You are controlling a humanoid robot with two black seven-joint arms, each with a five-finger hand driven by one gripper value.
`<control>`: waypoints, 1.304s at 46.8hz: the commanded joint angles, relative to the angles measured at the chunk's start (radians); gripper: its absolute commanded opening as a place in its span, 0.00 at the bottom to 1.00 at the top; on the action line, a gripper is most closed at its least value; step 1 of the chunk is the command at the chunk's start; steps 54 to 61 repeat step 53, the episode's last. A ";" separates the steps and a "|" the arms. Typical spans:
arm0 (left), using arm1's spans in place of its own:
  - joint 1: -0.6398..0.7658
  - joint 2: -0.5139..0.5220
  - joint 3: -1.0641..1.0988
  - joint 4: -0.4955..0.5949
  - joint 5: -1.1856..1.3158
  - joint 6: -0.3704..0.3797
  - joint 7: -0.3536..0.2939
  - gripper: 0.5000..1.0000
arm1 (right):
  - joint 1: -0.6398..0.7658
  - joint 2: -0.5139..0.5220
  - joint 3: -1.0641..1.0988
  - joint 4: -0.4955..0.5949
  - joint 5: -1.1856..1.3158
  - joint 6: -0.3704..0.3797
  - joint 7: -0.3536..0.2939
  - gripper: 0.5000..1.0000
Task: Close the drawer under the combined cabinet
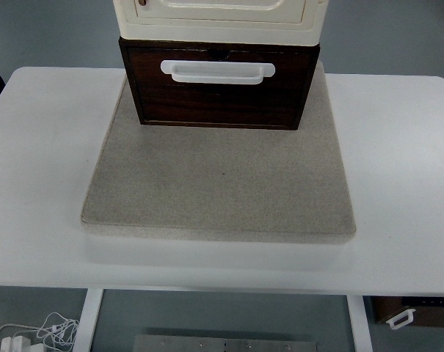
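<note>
One dark wooden drawer with one white handle sits beneath one cream cabinet on a grey slab; neither robot hand shows, so their state cannot be told.

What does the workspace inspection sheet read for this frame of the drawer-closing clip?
Surface: white table carrying a grey slab.
Job's things: dark wooden drawer with white handle, beneath the cream cabinet; front looks flush, hard to confirm.
Clutter: nothing seen.
Grippers: nothing seen; neither hand in view.
Cables: white cable and plug on the floor, lower left.
Surroundings: grey floor; a second dark drawer under the table, lower right.
</note>
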State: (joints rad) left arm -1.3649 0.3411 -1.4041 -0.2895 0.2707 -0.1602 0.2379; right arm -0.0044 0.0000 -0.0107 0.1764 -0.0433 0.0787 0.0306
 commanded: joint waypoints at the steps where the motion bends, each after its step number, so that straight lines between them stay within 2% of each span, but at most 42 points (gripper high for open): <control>1: 0.029 -0.005 -0.001 0.003 -0.018 0.001 0.001 1.00 | 0.000 0.000 0.000 0.000 0.000 0.000 0.000 0.90; 12: 0.147 -0.033 -0.001 -0.010 -0.090 -0.009 0.000 1.00 | -0.005 0.000 0.000 0.000 0.003 0.001 0.000 0.90; 17: 0.184 -0.048 -0.001 -0.008 -0.123 -0.035 -0.002 1.00 | -0.005 0.000 0.000 0.000 0.003 0.000 0.000 0.90; 26: 0.250 -0.093 -0.001 -0.008 -0.128 -0.111 -0.028 1.00 | -0.005 0.000 0.001 0.000 0.005 0.000 0.000 0.90; 34: 0.283 -0.113 -0.001 0.001 -0.131 -0.211 -0.089 1.00 | -0.005 0.000 0.001 0.000 0.007 0.000 0.000 0.90; 53: 0.308 -0.171 -0.001 0.004 -0.196 -0.211 -0.170 1.00 | -0.005 0.000 0.001 0.000 0.005 0.000 -0.001 0.90; 61: 0.308 -0.171 -0.001 0.004 -0.196 -0.211 -0.170 1.00 | -0.005 0.000 0.001 0.000 0.005 0.000 -0.001 0.90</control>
